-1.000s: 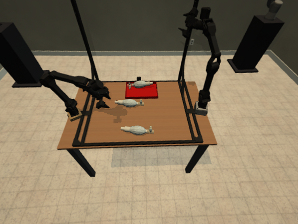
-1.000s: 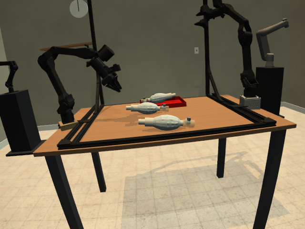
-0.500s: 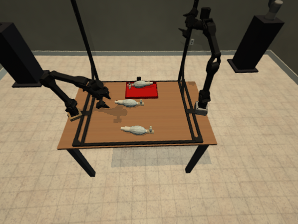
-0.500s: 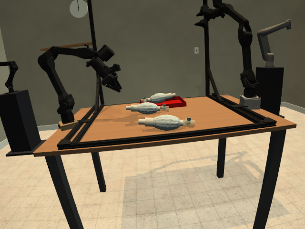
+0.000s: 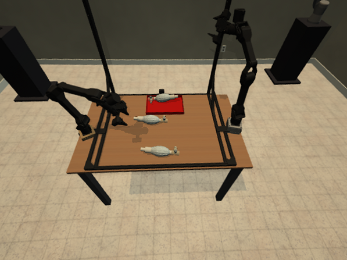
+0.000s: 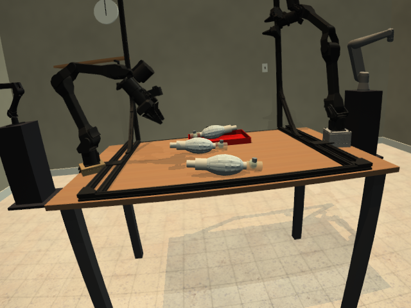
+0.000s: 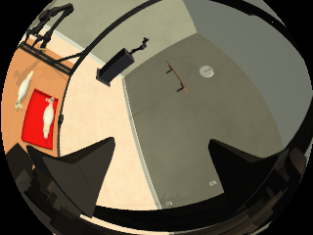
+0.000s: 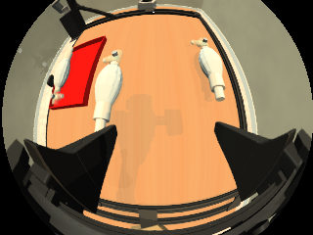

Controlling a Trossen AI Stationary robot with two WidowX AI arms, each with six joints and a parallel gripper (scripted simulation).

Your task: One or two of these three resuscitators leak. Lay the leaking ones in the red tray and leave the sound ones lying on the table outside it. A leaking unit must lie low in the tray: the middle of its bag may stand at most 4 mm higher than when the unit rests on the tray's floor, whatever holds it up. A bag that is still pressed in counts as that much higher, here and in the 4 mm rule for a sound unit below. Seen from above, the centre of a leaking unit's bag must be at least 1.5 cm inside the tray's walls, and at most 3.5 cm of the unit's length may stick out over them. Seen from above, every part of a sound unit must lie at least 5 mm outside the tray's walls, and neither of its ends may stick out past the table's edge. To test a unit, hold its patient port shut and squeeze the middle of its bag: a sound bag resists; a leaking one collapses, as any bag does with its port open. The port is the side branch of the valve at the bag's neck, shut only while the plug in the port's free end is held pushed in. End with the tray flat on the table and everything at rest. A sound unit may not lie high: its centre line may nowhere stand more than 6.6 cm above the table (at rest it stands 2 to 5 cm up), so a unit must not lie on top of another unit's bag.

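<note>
- Red tray (image 5: pixel 169 108) (image 6: pixel 236 137) (image 7: pixel 33 117) (image 8: pixel 83 73), far edge: one pump (image 5: pixel 162 98) (image 6: pixel 214 131) (image 7: pixel 48 117) (image 8: pixel 62 70) inside, perhaps sorted.
- Middle pump (image 5: pixel 151 119) (image 6: pixel 199 145) (image 7: pixel 23 90) (image 8: pixel 109 85), near-edge pump (image 5: pixel 160 151) (image 6: pixel 225 164) (image 8: pixel 211 64) outside; leaks unproven.
- Left claw (image 5: pixel 211 25) (image 6: pixel 263 26) (image 7: pixel 161 141), right claw (image 5: pixel 127 119) (image 6: pixel 162 121) (image 8: pixel 166 126): released, empty, clear of everything.

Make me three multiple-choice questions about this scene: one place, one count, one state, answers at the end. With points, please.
1. Where is the rearmost resuscitator (image 5: pixel 163 98) (image 6: pixel 214 131) (image 7: pixel 48 117) (image 8: pixel 62 70)?
A. On the floor
B. Beside the front table edge
C. In the red tray (image 5: pixel 166 108) (image 6: pixel 237 136) (image 7: pixel 35 119) (image 8: pixel 80 80)

2. How many resuscitators lie outside that tray?
A. One
B. Two
C. Three

3. How is the right pincer (image 5: pixel 127 119) (image 6: pixel 162 120) (image 8: pixel 167 128)?
A. Open
B. Shut, empty
C. Shut on a bag

Key:
1 C: it shows within the tray's outline.
2 B: the middle unit (image 5: pixel 151 119) (image 6: pixel 199 145) (image 7: pixel 23 90) (image 8: pixel 109 85) and front unit (image 5: pixel 160 151) (image 6: pixel 225 163) (image 8: pixel 211 64) lie on bare wood.
3 A: its fingertips stand wide apart.
</note>
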